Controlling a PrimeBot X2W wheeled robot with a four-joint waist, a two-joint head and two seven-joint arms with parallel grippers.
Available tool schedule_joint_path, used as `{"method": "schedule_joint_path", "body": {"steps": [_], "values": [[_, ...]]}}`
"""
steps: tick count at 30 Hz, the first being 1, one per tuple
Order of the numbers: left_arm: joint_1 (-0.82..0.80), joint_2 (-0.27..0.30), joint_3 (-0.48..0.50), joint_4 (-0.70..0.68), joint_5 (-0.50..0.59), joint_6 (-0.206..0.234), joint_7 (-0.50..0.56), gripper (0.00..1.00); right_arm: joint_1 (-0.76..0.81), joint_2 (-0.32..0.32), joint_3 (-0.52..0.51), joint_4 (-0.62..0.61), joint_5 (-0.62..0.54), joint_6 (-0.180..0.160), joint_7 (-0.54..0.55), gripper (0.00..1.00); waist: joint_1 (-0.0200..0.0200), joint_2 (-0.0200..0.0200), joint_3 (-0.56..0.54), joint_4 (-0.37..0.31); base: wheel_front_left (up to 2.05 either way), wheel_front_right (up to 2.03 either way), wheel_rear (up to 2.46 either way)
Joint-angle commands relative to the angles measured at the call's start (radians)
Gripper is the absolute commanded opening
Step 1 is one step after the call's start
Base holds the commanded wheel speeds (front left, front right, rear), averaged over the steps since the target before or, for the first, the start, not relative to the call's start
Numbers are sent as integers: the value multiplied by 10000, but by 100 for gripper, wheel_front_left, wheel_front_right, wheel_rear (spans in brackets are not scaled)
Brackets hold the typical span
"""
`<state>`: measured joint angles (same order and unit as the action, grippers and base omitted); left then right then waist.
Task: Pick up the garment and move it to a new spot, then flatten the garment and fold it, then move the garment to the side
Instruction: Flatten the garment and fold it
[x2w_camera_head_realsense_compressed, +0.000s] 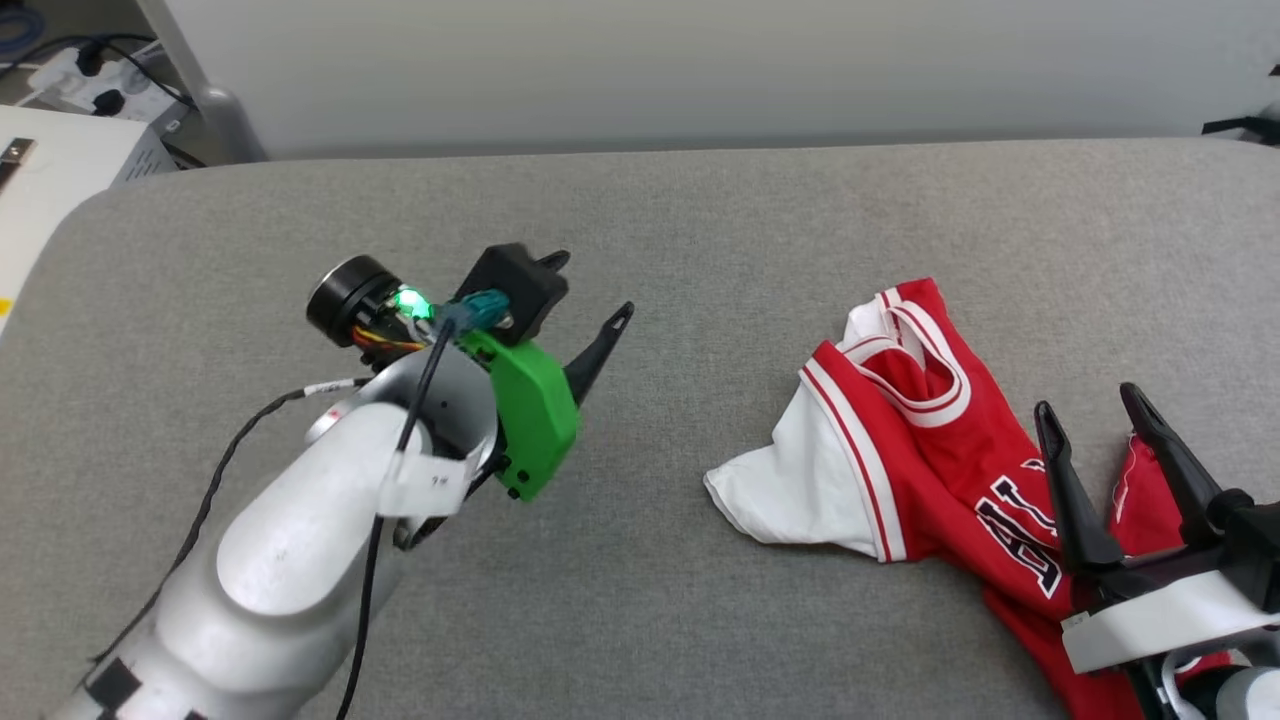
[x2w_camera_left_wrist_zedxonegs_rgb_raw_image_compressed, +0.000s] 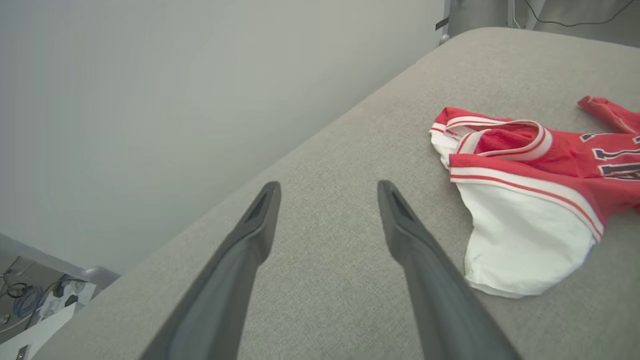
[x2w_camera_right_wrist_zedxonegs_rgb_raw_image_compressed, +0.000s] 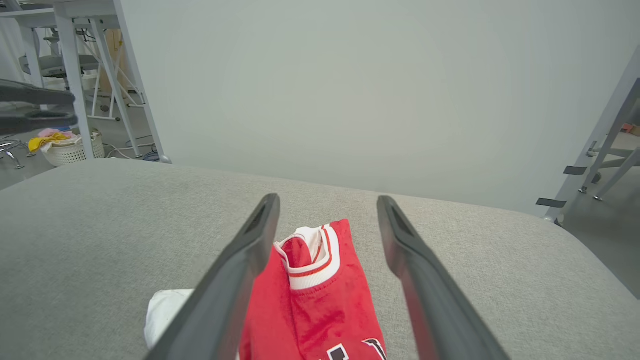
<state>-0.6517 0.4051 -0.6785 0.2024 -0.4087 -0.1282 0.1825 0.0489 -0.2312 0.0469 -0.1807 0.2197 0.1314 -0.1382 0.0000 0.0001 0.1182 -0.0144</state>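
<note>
The garment (x2w_camera_head_realsense_compressed: 930, 450), a red jersey T-shirt with white sleeves and black lettering, lies crumpled at the right of the grey padded table (x2w_camera_head_realsense_compressed: 700, 230). My right gripper (x2w_camera_head_realsense_compressed: 1090, 405) hovers over its lower part, fingers open with nothing between them. In the right wrist view the garment (x2w_camera_right_wrist_zedxonegs_rgb_raw_image_compressed: 310, 300) lies below and between my spread fingers (x2w_camera_right_wrist_zedxonegs_rgb_raw_image_compressed: 250, 250). My left gripper (x2w_camera_head_realsense_compressed: 590, 290) is raised at the table's left, open and empty, well clear of the garment. From the left wrist the garment (x2w_camera_left_wrist_zedxonegs_rgb_raw_image_compressed: 530, 185) appears at the right beyond my right finger (x2w_camera_left_wrist_zedxonegs_rgb_raw_image_compressed: 415, 240).
A grey wall runs behind the table. A white box with cables (x2w_camera_head_realsense_compressed: 60, 150) stands off the table's far left corner. A white basket with coloured cloth (x2w_camera_right_wrist_zedxonegs_rgb_raw_image_compressed: 65, 147) sits on the floor among table legs. Bare table surface spreads across the left and middle.
</note>
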Motion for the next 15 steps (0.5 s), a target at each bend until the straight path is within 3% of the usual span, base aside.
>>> {"method": "schedule_joint_path", "body": {"steps": [1, 6, 11, 12, 15], "values": [[-533, 211, -514, -84, -521, -22, 525, 100, -284, -32, 25, 60, -57, -7, -103, 100, 0, -1, 430, -370, 0, 0, 0], [-2180, 732, -2782, -310, -2352, -23, 2711, 100, -700, -13, 209, 182, -235, -7, -265, 100, 0, -1, 984, -701, 0, 0, 0], [-3528, 768, -4725, -455, -3568, -24, 4017, 100, -1099, 67, 447, 321, -331, -7, -393, 100, 0, -1, 1491, -995, 0, 0, 0], [-4263, 624, -5629, -337, -4035, -24, 4476, 100, -1372, 118, 600, 417, -343, -7, -471, 100, 0, -1, 1805, -1181, 0, 0, 0], [-4709, 417, -5951, -227, -4311, -24, 4981, 100, -1670, 163, 769, 528, -364, -7, -570, 100, 0, -1, 2116, -1372, 0, 0, 0]]}}
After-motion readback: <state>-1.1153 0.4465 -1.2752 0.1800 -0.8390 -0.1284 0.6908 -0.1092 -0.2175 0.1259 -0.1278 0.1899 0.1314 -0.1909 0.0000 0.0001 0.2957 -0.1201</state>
